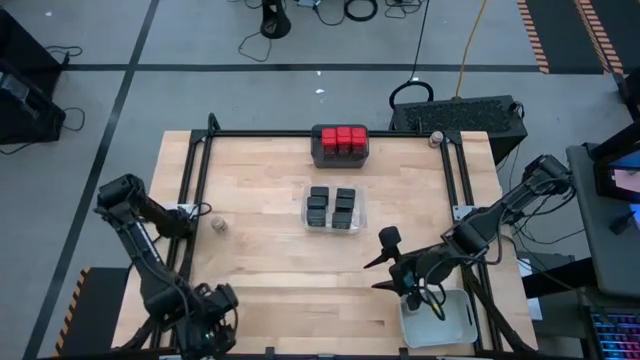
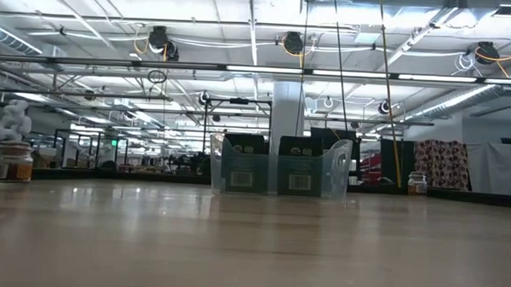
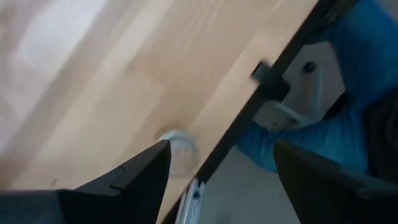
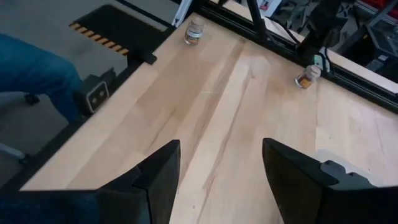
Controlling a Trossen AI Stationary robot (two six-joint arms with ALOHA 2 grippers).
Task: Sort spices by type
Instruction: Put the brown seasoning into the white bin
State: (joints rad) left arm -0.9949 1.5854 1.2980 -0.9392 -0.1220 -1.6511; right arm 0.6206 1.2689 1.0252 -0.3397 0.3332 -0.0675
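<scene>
Red-topped spices [image 1: 343, 138] and black boxes [image 1: 333, 207] are sorted; both arms' jaws stand part open, empty. Next: fetch the stray jar [image 1: 220, 226] on the table [image 1: 260, 260].

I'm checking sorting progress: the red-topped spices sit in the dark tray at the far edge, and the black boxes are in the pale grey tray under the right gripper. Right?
Not quite. The black boxes sit in the clear tray at mid-table, as the high view shows. The red-topped spices are indeed in the dark tray; the pale grey tray lies below the right gripper.

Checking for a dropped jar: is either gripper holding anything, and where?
Nothing is held: the left gripper and right gripper are both open and empty.
</scene>
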